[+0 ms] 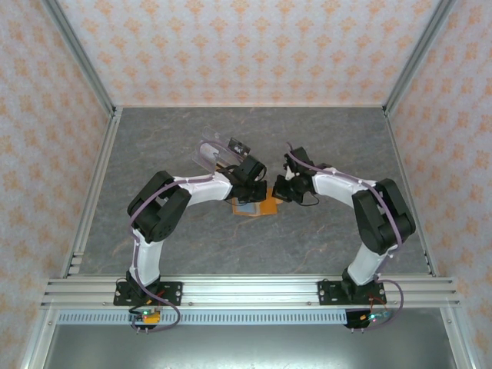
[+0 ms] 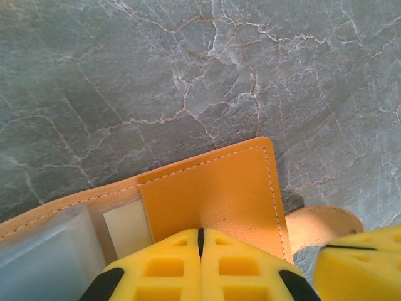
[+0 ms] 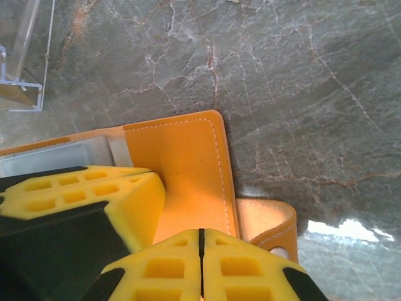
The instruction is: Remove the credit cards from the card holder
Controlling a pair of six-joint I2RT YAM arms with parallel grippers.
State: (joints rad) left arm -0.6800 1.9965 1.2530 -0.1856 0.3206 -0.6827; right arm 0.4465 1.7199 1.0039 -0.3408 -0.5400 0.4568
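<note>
- The left gripper (image 2: 200, 237) is fully closed: its two yellow fingers meet along a thin dark seam, with nothing visible between them.
- Its tips sit over the card holder (image 2: 213, 188), on the plain orange flap. Whether they press on the flap cannot be told.
- The right gripper (image 3: 201, 235) is closed the same way, finger against finger, with its tips at the same flap, just beside the left gripper's fingers.
- The card holder lies open and flat on the table (image 2: 156, 75), near its middle, between the two wrists in the top view.
- The flap under the grippers is smooth, bright orange leather-like material with rounded corners and a line of pale stitching close to its rim.
- Next to that flap, towards the fold, a pale cream-white credit card (image 2: 127, 227) shows as a narrow upright strip tucked under the flap's edge.
- Beyond the card are grey, cloudy see-through pockets (image 2: 44, 251), bordered by the orange rim along the far side.
- A short orange closing strap (image 3: 266, 219) juts out from under the flap's outer edge. It has a rounded end, and a pale snap (image 3: 280, 253) shows on it.
- The table is grey stone-patterned with light veins.
- A clear plastic piece (image 3: 25, 63) stands on the table, apart from the card holder on its far side.
</note>
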